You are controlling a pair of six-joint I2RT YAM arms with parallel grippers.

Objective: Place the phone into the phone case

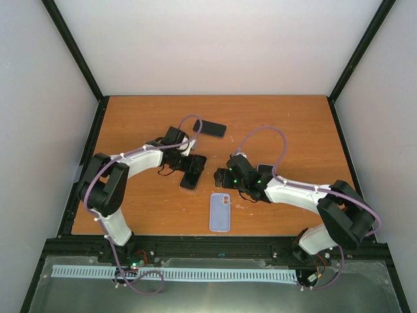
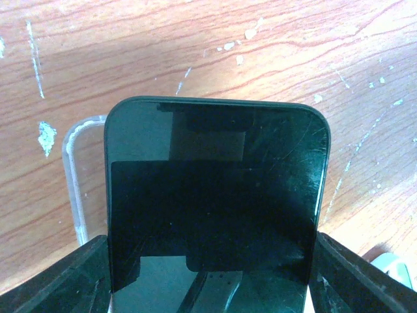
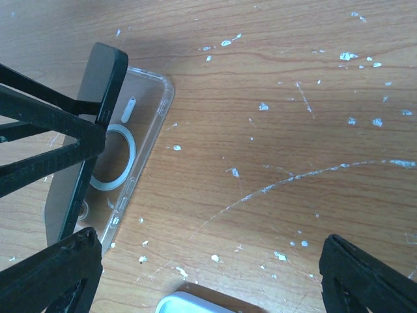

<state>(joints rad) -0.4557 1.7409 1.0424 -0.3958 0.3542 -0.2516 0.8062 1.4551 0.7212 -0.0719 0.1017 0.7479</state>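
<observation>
The black glass-faced phone [image 2: 215,195] is gripped across its width by the left pincer [image 2: 210,277], whose fingers are closed on its two long edges. It is held tilted over the clear plastic phone case with a white ring in its back [image 3: 146,117], which lies flat, open side up, on the scratched wooden counter [image 3: 293,163]. In the right wrist view, one long edge of the phone is lowered along the side of the case nearer the left arm and the other edge is raised. Whether the lowered edge is already tucked under the case's lip cannot be told. The right pincer [image 3: 212,277] is spread wide, holds nothing and hovers just beside the case.

Several failures can be foreseen. The case is light and is not pinned down by anything, so it may be skidded or tipped when the phone is pressed in. If the corners are not lined up, the raised edge may be left riding on the rim instead of snapping under it. The left fingers sit exactly where the case walls must close, so they may be trapped there or may keep the phone out. The glossy phone could also be lost from so narrow a hold.

The case is judged empty, since its ring and bare back are plainly seen. A pale blue phone-shaped slab [image 1: 220,212] lies near, within reach of a stray right arm.
</observation>
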